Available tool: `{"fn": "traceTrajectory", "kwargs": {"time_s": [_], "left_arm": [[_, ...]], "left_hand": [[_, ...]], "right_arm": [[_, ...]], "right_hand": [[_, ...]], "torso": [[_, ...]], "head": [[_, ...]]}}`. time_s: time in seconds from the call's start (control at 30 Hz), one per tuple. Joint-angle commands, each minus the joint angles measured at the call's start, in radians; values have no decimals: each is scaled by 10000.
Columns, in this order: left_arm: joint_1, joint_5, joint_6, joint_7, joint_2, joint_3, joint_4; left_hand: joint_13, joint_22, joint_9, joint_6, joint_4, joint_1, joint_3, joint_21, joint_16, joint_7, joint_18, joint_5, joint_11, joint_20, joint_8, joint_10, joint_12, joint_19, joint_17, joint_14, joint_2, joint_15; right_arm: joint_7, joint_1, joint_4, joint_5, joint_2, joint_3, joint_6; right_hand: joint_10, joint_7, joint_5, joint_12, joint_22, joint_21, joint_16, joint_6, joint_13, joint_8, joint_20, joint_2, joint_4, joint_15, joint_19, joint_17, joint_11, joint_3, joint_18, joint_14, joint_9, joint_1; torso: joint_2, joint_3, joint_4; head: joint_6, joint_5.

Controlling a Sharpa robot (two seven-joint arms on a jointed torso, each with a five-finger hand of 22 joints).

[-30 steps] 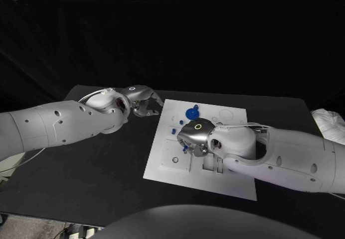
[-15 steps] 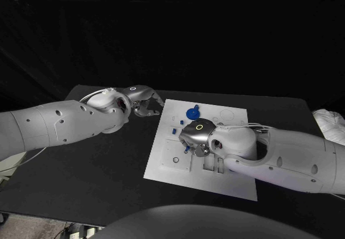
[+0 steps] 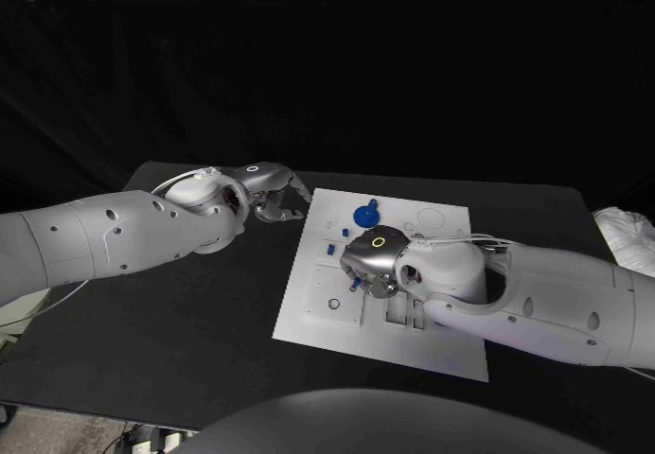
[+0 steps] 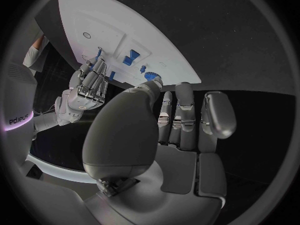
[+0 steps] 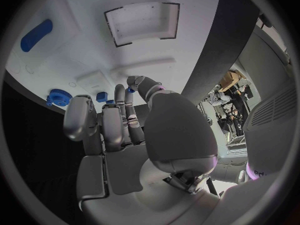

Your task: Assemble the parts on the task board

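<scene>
Head view, hidden: the right hand [image 3: 376,260] covers the middle of the task board [image 3: 437,331], and its fingers point down out of sight, so its grip cannot be read here.
Head view, parts: a round blue part [image 3: 364,215] stands near the board's far edge; small blue pieces [image 3: 330,248] lie just beside the right hand, on the side toward the left arm.
Head view, surroundings: a white bundle [image 3: 626,236] lies at the table's right edge, well apart from the board.
Head view, left hand: the left hand [image 3: 274,197] hangs over the black table [image 3: 178,312] just beside the board's far corner, fingers curled, nothing seen in them.

Left wrist view, hand: the fingers [image 4: 181,110] lie side by side, bent toward the thumb, holding nothing.
Left wrist view, beyond: the right hand hangs fingertips down above the board and its blue pieces.

Right wrist view, hidden: the fingertips [image 5: 128,92] meet the thumb around a small blue piece [image 5: 130,90], mostly covered.
Right wrist view, hand: the right hand pinches that piece above the board.
Right wrist view, parts: a blue gear-like part [image 5: 57,96] and an oblong blue part [image 5: 35,34] sit on the board.
</scene>
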Motion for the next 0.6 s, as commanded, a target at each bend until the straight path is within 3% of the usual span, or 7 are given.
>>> {"fn": "traceTrajectory", "kwargs": {"time_s": [0.03, 0.6], "left_arm": [[0, 87, 113, 11, 17, 6, 12], [-1, 95, 120, 4, 7, 6, 28]], "left_hand": [[-14, 1611, -14, -78, 1, 96, 58, -24, -63, 26, 142, 15, 80, 22, -43, 3, 50, -50, -9, -64, -10, 30], [-16, 1610, -19, -85, 2, 114, 59, -28, -66, 50, 142, 20, 88, 31, -40, 0, 51, -52, -21, -72, -6, 39]], "right_arm": [[6, -14, -14, -139, 23, -4, 90], [67, -84, -69, -120, 107, -14, 135]], "right_hand": [[-57, 43, -35, 52, 1485, -45, -57, -62, 15, -39, -13, -44, -66, 6, -53, -1, -16, 19, 103, -39, 8, -9], [-107, 44, -30, 43, 1486, -49, -58, -109, 39, -87, -13, -46, -90, 12, -52, -2, -4, 48, 101, -38, 13, -10]], "torso": [[0, -2, -3], [0, 3, 9]], "head": [[1, 16], [1, 27]]}}
